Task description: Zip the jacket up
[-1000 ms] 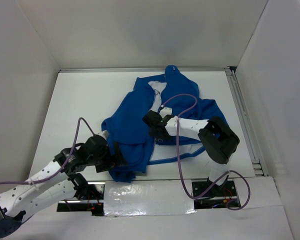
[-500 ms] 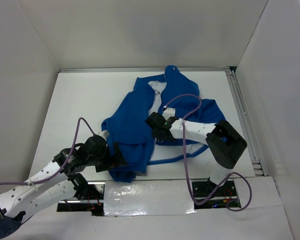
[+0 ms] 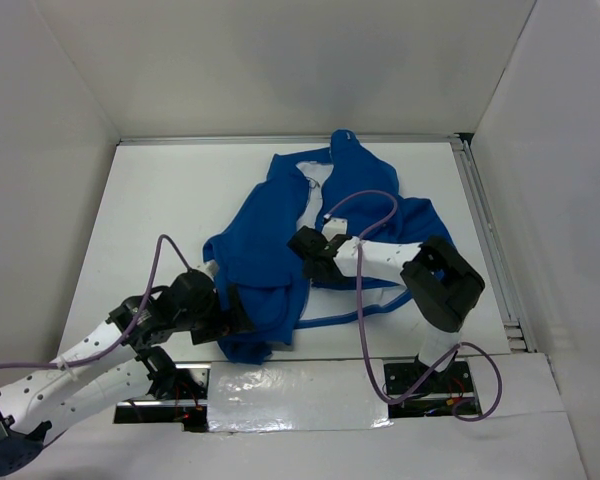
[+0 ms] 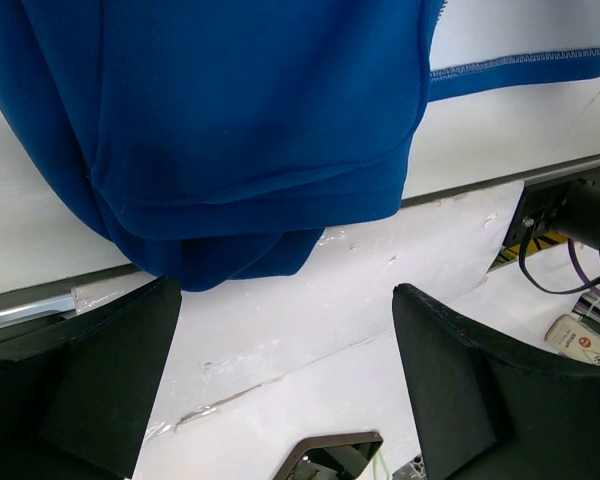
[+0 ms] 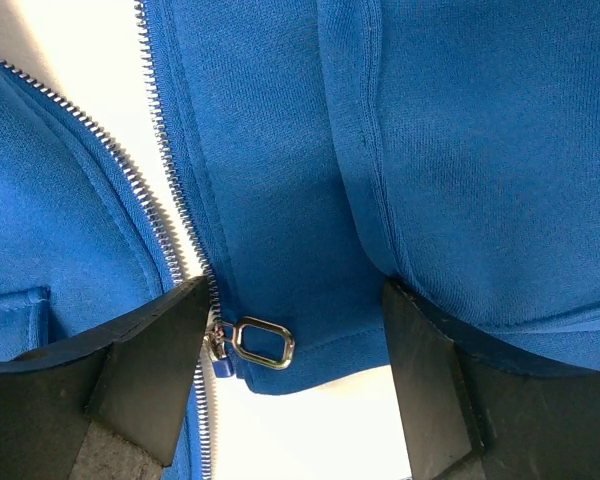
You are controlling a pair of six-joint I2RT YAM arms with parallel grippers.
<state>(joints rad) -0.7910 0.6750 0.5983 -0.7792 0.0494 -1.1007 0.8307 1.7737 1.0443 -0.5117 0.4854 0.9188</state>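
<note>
The royal-blue jacket (image 3: 270, 250) lies crumpled mid-table, front open, white lining showing near the collar. My right gripper (image 3: 308, 257) is over its front, open. In the right wrist view its jaws (image 5: 295, 340) straddle the blue fabric, with the silver zipper pull ring (image 5: 263, 341) between them, close to the left finger (image 5: 130, 380). The pale zipper teeth (image 5: 170, 200) run up from the slider, the two sides apart. My left gripper (image 3: 235, 312) is open and empty beside the jacket's near hem (image 4: 260, 150); its fingers (image 4: 480, 400) hold nothing.
White walls enclose the table on three sides. A metal rail (image 3: 485, 240) runs along the right edge. Purple cables (image 3: 365, 300) loop over the arms. The arm base plates (image 3: 425, 380) sit at the near edge, with tape on the table (image 4: 280, 350).
The right arm's elbow swung out to the right and back, and its gripper shifted slightly over the zipper. The left arm and the jacket have hardly moved.
</note>
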